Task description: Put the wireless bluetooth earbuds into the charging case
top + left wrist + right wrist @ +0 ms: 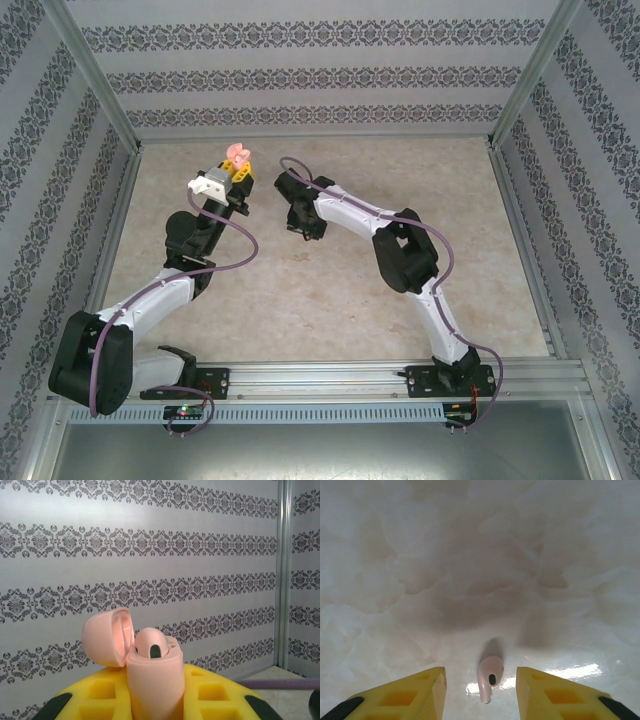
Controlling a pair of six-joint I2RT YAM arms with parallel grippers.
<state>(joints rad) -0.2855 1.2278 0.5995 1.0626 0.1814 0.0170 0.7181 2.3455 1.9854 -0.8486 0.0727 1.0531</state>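
My left gripper (236, 172) is shut on the pinkish charging case (152, 680) and holds it upright above the table, towards the back. The case's lid (107, 637) is flipped open to the left. One pinkish earbud (151, 642) sits in the case's mouth. My right gripper (480, 674) points down at the table and is open. A second pinkish earbud (490, 676) lies on the table between its yellow fingers (427, 690), with a gap on each side. In the top view the right gripper (298, 226) is just right of the held case (238, 155).
The table top (330, 290) is pale marble-patterned, framed by aluminium rails and patterned walls (300, 70). A purple cable (280, 683) crosses the lower right of the left wrist view.
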